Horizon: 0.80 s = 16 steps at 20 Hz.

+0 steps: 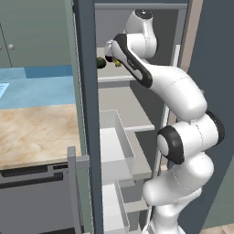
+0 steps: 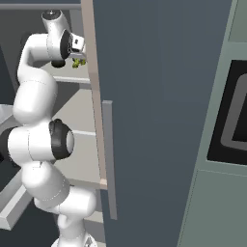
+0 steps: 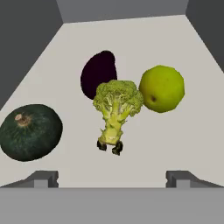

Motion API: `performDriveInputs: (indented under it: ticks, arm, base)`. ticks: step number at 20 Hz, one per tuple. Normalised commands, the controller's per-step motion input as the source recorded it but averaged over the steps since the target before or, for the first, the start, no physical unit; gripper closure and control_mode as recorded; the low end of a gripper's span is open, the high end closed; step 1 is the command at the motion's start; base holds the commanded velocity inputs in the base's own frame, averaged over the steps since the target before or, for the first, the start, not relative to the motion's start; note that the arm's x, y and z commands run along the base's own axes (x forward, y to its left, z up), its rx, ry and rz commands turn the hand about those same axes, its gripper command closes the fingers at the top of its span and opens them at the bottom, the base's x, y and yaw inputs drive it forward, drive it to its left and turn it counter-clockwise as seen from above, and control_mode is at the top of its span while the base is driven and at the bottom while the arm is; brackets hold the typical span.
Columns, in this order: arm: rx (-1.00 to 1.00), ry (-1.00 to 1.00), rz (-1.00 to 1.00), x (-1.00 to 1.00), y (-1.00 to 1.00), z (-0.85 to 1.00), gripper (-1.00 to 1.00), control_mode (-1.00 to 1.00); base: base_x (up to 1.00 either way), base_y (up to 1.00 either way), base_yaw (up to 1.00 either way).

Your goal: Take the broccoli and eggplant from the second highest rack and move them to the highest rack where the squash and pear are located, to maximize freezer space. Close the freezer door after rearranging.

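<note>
The tool (image 3: 112, 177) is standing wide open with nothing between its fingertips (image 3: 43, 177), which are rising well apart on either side of the broccoli (image 3: 116, 109) and not touching it. The broccoli is lying on its side on the highest rack (image 3: 131, 43) of the freezer, its stalk end pointing toward the tool. The eggplant (image 3: 99, 72) is lying just behind the broccoli, partly hidden by its crown. The pear (image 3: 162, 89) is sitting just beside the broccoli's crown on one side, and the squash (image 3: 30, 131) is resting well apart from the broccoli on the other side, nearer the rack's side wall. In the left base view the arm (image 1: 183, 98) is reaching past the open freezer door (image 1: 87, 114) to the same rack.
</note>
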Motion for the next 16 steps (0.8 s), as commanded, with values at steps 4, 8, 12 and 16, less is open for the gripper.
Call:
performDriveInputs:
  ticks: [4, 8, 12, 16]
  arm:
    - [0.0, -0.06, 0.0, -1.0, -0.16, 0.0, -1.0, -1.0]
    - [0.0, -0.05, 0.0, -1.0, -0.39, 0.15, -1.0, -1.0]
    - [0.0, -0.01, 0.0, -1.0, -0.46, 0.42, -1.0, -1.0]
    - [-0.09, 0.01, 0.0, -1.0, -0.37, 0.25, -1.0, -1.0]
  base:
    - [0.0, 0.0, 0.0]
    - [0.0, 0.0, 0.0]
    - [0.0, 0.0, 0.0]
    - [0.0, 0.0, 0.0]
